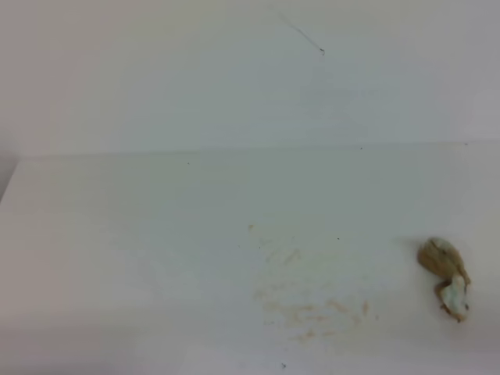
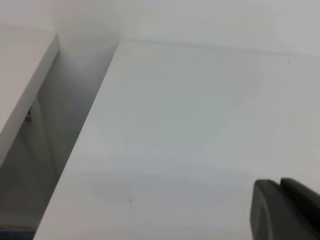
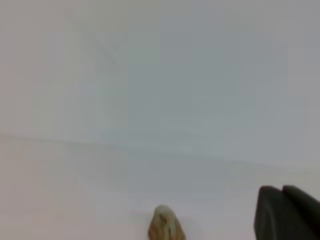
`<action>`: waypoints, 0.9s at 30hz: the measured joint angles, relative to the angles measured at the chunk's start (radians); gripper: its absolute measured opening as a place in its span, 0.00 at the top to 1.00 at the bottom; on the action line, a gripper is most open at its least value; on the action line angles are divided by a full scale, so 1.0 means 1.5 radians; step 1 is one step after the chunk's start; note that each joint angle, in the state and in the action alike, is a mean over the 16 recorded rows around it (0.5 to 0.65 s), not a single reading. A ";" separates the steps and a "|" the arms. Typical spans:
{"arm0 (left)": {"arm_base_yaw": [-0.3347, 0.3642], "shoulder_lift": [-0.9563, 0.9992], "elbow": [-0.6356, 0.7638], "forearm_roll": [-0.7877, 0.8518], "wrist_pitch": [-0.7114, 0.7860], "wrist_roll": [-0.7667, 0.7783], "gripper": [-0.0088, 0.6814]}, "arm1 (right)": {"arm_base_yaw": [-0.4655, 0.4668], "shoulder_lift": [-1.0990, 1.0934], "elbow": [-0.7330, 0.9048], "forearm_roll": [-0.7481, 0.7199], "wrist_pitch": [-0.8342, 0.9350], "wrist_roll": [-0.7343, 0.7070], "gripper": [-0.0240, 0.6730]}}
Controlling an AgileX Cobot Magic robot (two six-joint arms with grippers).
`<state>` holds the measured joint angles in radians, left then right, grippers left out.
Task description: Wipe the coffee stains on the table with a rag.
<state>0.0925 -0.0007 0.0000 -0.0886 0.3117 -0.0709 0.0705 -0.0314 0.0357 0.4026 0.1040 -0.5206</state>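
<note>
A plain white table (image 1: pixel 117 234) carries faint tan coffee stains (image 1: pixel 312 305) near its front. The rag (image 1: pixel 445 277), soft, light and crumpled, lies alone at right; its raised top fold looks easiest to pinch. The right gripper (image 3: pixel 287 212) is clenched empty; the left gripper is too.

The exterior high camera looks down from above the near side at the table (image 1: pixel 117 234), facing the far wall (image 1: pixel 156 70); the rag (image 1: pixel 445 275) lies at its right and the coffee stains (image 1: pixel 312 305) near the middle. The left wrist camera sits low and close over the table's left part, facing its left edge and far corner. The right wrist camera looks low across the table toward the wall and shares the rag with the high view.
</note>
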 joint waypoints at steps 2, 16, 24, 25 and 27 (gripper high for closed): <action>0.000 0.000 0.000 0.000 0.000 0.000 0.99 | -0.010 0.001 0.000 -0.007 0.038 -0.005 0.97; 0.000 0.000 0.000 0.000 0.000 0.000 0.99 | -0.044 0.004 -0.001 -0.069 0.158 0.088 0.97; 0.000 0.000 0.000 0.000 0.000 0.000 0.99 | -0.044 0.003 -0.002 -0.159 0.159 0.195 0.97; 0.000 0.000 0.000 0.000 0.000 0.000 0.99 | -0.044 0.003 -0.002 -0.171 0.158 0.208 0.97; 0.000 0.000 0.000 0.000 0.000 0.000 0.99 | -0.044 0.003 -0.002 -0.197 0.156 0.235 0.97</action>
<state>0.0925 -0.0007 0.0000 -0.0886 0.3120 -0.0709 0.0049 -0.0276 0.0329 0.1075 0.3377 -0.1685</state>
